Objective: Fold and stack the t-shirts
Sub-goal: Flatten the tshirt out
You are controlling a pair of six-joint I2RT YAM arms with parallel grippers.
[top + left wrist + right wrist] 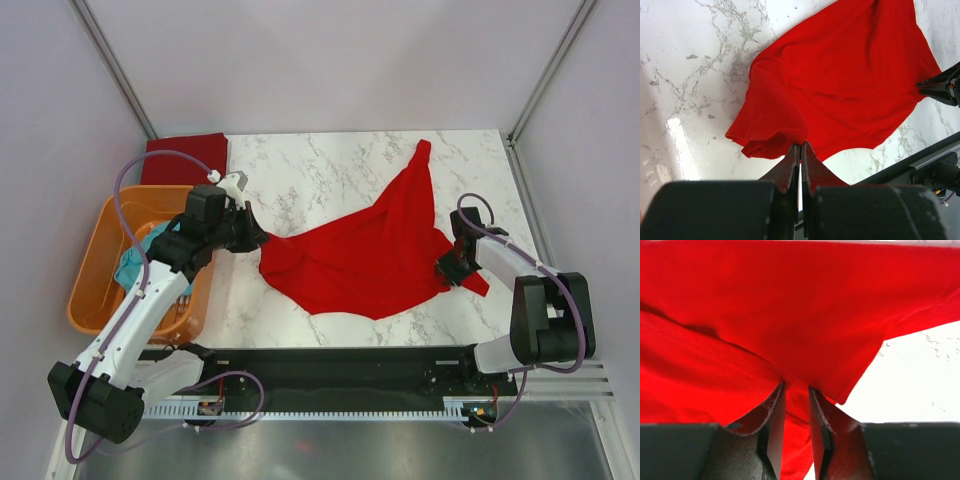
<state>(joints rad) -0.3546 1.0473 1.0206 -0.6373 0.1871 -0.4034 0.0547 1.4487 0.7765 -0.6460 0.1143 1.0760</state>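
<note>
The left gripper (800,146) was pinched shut on the left edge of the bright red t-shirt (370,255), and the right gripper (796,387) was slightly open at its right corner. It lay rumpled on the table (320,175); I judged both arms should draw apart evenly, low and taut, to flatten it. Farther off, the maroon t-shirt (185,158) sat folded at the far-left corner

White marble-patterned table (300,170) between plain pale lilac walls (330,60)
</note>
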